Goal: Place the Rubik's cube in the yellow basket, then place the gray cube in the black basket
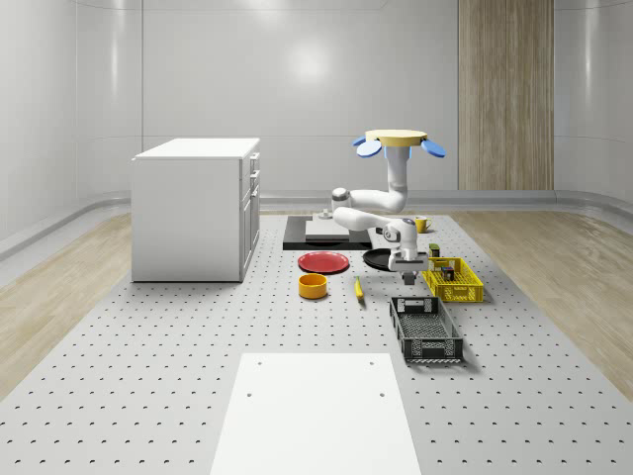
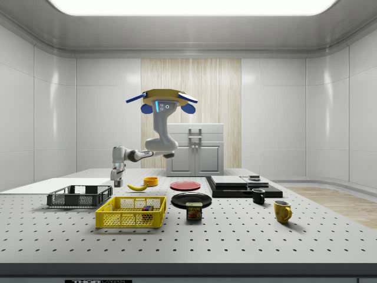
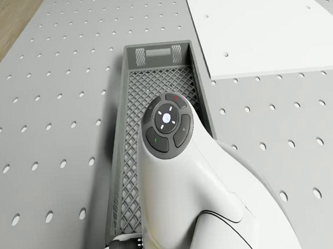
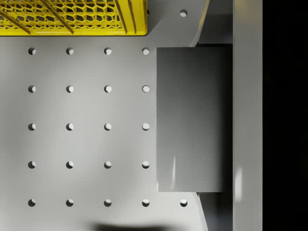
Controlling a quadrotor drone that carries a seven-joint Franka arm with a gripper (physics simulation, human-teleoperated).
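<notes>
The drone hovers above the perforated gray desk. Its tool grips the plain gray cube between closed fingers, near one end of the black mesh basket, with the yellow mesh basket just beside it.

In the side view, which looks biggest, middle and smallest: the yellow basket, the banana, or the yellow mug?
1. Yellow basket, clearly the largest.
2 and 3. Banana and yellow mug: they look about alike. The banana lies farther back on the table, the mug nearer the camera, so I would not rank them.
</notes>
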